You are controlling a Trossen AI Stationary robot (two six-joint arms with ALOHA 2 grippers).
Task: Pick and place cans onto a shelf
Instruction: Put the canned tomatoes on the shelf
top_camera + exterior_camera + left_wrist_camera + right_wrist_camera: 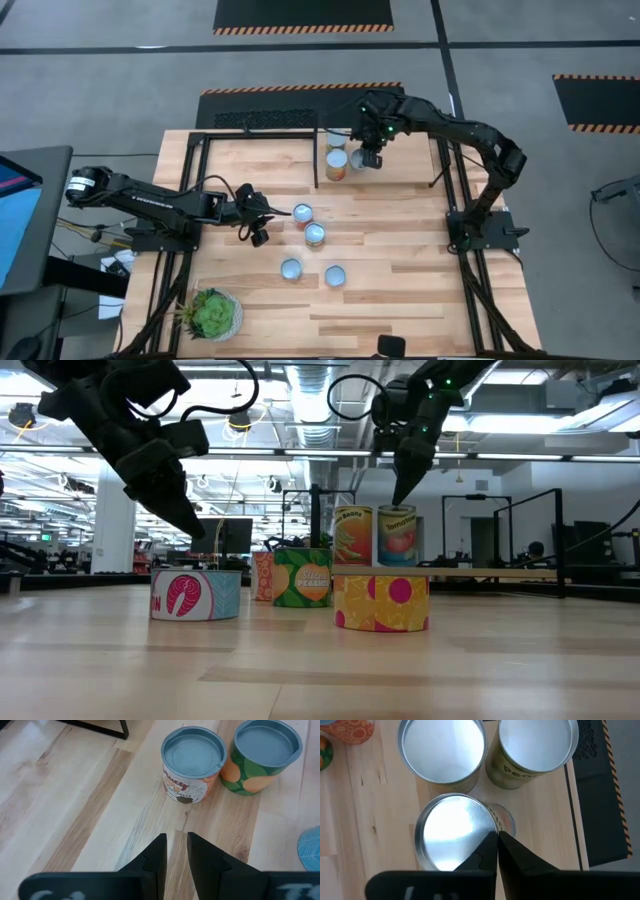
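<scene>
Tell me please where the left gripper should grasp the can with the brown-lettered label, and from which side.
Grip the brown-lettered can across its round side wall, just below the lid, coming from above. It stands upright, and the left gripper is nearly shut, so it should open first. The green can stands close beside it, so avoid that side.

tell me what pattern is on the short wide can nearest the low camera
Yellow-orange label with round pink dots, on the short wide can in front of the shelf; the low view shows it best.

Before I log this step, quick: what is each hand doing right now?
Left hand: closed, holding nothing, over the table short of the cans.
Right hand: closed, empty, just above a can on the shelf.
</scene>
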